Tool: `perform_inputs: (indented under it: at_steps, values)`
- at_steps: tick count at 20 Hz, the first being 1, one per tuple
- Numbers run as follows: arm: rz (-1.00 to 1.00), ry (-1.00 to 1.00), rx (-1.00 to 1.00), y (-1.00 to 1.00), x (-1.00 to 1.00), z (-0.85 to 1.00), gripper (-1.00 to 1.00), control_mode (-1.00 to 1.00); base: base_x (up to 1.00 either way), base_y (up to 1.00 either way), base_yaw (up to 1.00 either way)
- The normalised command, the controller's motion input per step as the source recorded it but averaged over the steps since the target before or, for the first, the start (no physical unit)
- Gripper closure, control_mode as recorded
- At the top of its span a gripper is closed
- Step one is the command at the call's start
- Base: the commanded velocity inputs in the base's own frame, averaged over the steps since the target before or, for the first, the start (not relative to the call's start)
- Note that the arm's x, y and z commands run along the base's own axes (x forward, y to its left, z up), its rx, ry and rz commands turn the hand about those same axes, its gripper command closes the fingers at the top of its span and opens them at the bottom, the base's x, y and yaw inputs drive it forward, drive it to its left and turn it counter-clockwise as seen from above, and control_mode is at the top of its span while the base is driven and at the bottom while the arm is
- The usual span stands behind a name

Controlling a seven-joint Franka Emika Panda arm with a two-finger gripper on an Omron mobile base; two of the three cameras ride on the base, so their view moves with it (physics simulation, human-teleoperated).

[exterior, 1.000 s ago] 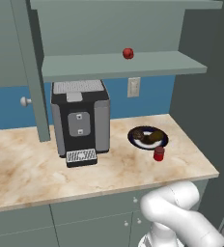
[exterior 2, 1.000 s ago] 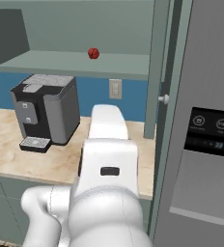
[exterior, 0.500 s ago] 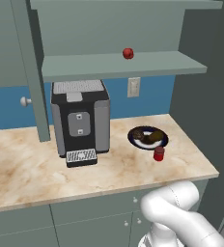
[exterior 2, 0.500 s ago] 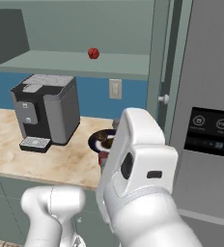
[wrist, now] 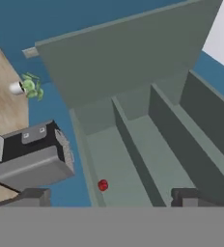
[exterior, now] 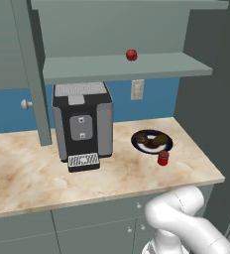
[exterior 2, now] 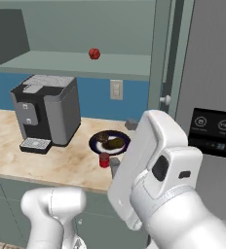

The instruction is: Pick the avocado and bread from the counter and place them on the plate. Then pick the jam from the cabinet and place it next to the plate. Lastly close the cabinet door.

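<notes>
The gripper [wrist: 109,198] stood spread wide with nothing between its two dark finger tips [wrist: 34,197], which rose at the bottom of the hand view. It pointed up into the open cabinet. Far beyond the gap between the tips, a small red ball [wrist: 103,185] sat on the grey-green shelf [wrist: 133,169]. To the gripper's left in that view lay the dark coffee machine [wrist: 32,159], rolled on its side by the camera's tilt, and past it a strip of the marbled tabletop [wrist: 3,101] against the blue wall.

Well away from the gripper, the plate [exterior: 152,142] rested on the tabletop to the right of the coffee machine, carrying the bread [exterior: 147,140] and the avocado [exterior: 159,141] side by side. The jam [exterior: 162,158] stood upright on the tabletop just beside the plate's near rim. The cabinet door [exterior: 33,69] hung open at the machine's left, its pale knob [exterior: 25,104] turned toward the wall.
</notes>
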Motion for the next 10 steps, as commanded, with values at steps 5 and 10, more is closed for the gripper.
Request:
perform_inputs:
  at_steps: [5, 10]
  values:
    - [0.12, 0.00, 0.06, -0.07, 0.05, -0.05, -1.00, -1.00, 0.00, 0.00, 0.00]
    - [0.09, 0.00, 0.03, -0.01, 0.12, -0.03, -1.00, -1.00, 0.00, 0.00, 0.00]
